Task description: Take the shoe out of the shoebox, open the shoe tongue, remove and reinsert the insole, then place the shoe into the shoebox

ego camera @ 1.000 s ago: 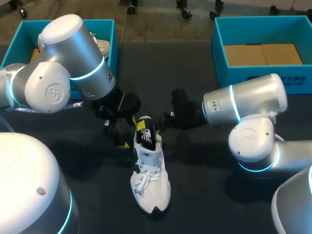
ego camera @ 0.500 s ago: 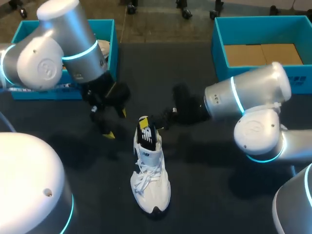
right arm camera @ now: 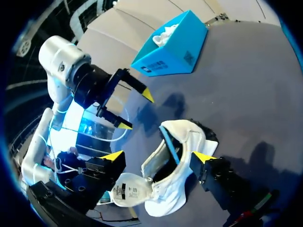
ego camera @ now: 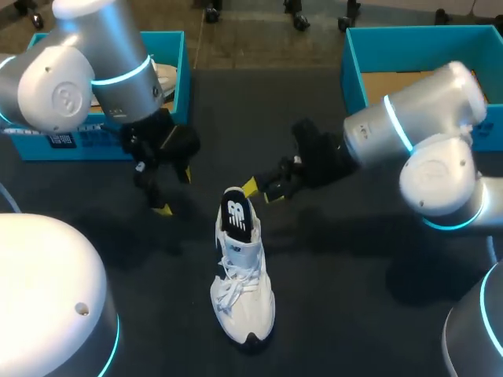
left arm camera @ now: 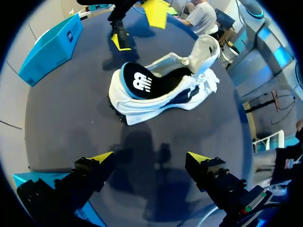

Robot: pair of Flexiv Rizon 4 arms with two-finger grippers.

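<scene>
From above, the white shoe (ego camera: 242,275) lay on the dark counter (ego camera: 338,298), toe toward the robot, outside the left shoebox (ego camera: 177,55) and the right shoebox (ego camera: 424,35). The left claw (ego camera: 174,192) hung open off to the heel's left. The right claw (ego camera: 262,191) hung open just to the right of the heel, and neither touched the shoe.

At the left wrist, the claw (left arm camera: 150,158) stood spread wide over the counter, the shoe (left arm camera: 161,90) ahead with its tongue (left arm camera: 203,49) lifted.

At the right wrist, that claw (right arm camera: 157,156) gaped above the shoe (right arm camera: 165,203), with the left claw (right arm camera: 136,109) and the left shoebox (right arm camera: 173,47) beyond.
</scene>
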